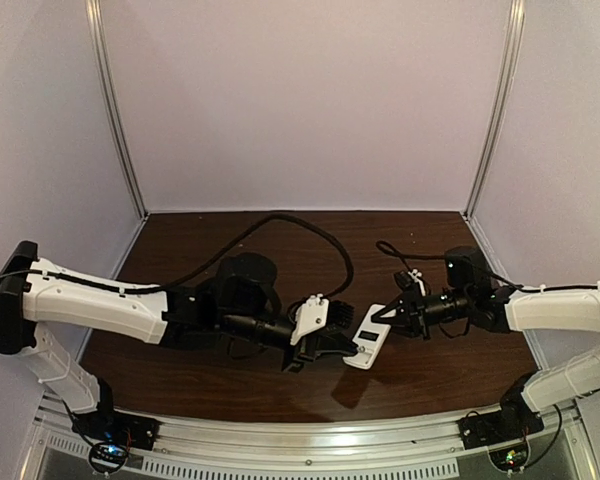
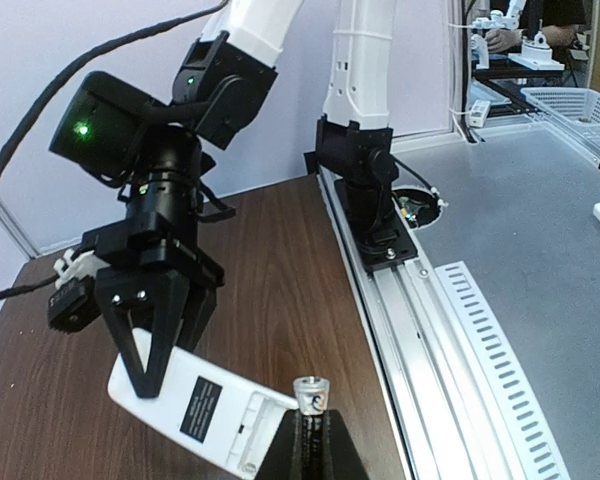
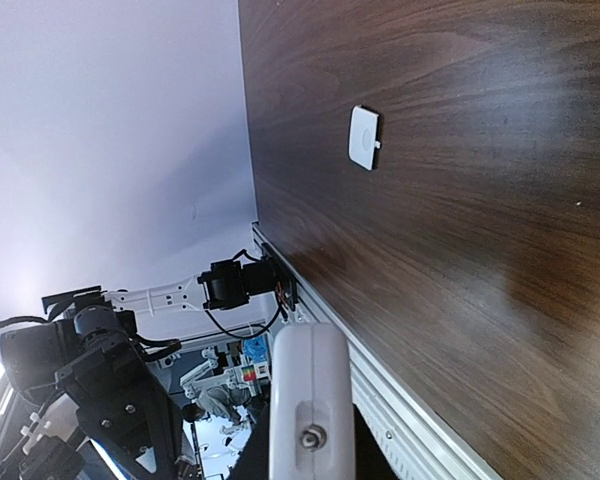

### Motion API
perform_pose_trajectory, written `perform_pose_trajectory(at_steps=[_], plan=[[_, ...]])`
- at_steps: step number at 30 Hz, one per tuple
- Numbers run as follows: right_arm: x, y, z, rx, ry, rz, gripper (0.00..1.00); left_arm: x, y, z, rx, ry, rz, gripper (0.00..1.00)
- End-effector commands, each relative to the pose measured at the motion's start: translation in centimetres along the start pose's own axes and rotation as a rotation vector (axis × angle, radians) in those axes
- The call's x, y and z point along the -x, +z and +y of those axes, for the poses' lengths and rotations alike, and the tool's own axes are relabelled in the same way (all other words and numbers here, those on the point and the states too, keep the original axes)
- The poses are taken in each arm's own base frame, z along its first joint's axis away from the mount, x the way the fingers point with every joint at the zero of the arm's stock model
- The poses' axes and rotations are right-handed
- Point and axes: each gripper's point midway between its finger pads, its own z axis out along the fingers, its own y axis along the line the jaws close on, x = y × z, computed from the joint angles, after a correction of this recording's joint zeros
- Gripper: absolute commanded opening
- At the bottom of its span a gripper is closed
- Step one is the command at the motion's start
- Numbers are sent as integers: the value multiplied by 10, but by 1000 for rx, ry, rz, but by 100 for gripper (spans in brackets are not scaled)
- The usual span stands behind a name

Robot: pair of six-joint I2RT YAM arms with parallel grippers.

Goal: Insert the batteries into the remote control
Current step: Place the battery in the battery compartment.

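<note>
**Remote held in the air by the right arm, battery at its other end**

Position:
- The remote (image 2: 220, 405) is up off the table (image 1: 180, 370) and tilted. Its plain back with the black label faces the left wrist camera.
- The battery (image 2: 312, 392) is at the end of the remote nearest the left arm, silvery cap up. It sits in the left gripper (image 2: 312, 432), right by the recess.
- I can't tell whether the battery touches the remote or stops just short.
- The other end of the remote sits in the right gripper (image 1: 393, 318).

Around the remote:
- A black cable (image 1: 310, 225) loops over the table behind the remote.
- A metal rail (image 1: 310, 440) runs along the table edge on the near side of the remote and carries both arm bases.
- The cover (image 3: 364, 137), a small white square, lies flat on the table well apart from the remote. Only the right wrist view shows it.
- In the left wrist view, the left gripper's own fingers hide most of the battery body and the corner of the remote beside it.

Grippers:
- Left: clenched on the battery, with only the cap sticking out past the fingertips.
- Right: clamped on the far end of the remote, with one finger lying across the back face and the other behind it.
</note>
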Motion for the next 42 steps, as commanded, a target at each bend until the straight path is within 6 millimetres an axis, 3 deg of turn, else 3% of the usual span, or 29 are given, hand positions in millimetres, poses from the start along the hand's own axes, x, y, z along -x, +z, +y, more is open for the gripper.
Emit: perform_pose_trajectory(at_steps=[1, 17, 42], plan=[[-2, 8, 27, 78, -19, 34, 0, 20, 11, -4, -51, 60, -70, 0], [-20, 20, 43, 121, -33, 113, 0, -15, 29, 6, -6, 80, 36, 0], [-30, 20, 53, 177, -24, 154, 0, -51, 27, 4, -18, 105, 127, 0]])
